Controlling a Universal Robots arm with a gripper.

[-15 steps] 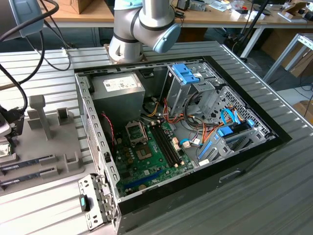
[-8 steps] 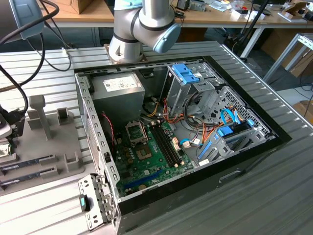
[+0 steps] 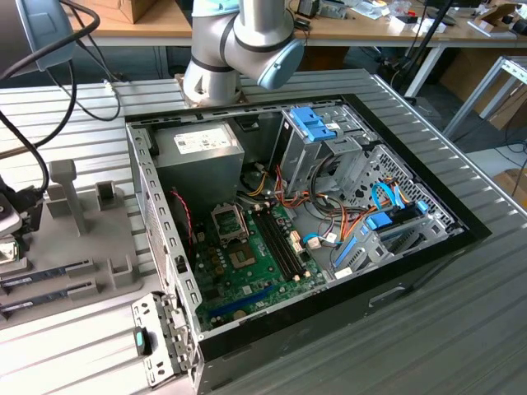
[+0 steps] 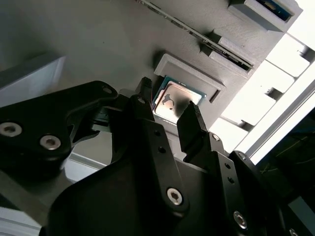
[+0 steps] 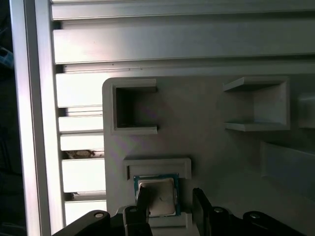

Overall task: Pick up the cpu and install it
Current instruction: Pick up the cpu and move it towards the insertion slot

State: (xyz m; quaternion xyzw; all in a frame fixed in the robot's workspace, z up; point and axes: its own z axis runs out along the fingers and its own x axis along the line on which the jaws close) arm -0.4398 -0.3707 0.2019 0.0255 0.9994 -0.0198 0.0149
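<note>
The cpu is a small square chip with a silvery top and a thin green rim. It lies flat in a shallow recess of a grey fixture. In both wrist views my gripper hangs just over it, open. One black finger overlaps the cpu, and the other finger stands clear of its edge. Nothing is held. In the exterior view the open computer case shows the motherboard's empty socket.
The grey fixture lies at the exterior view's left, with upright posts and two long memory sticks in slots. The arm's base stands behind the case. Cables hang over the ribbed metal table.
</note>
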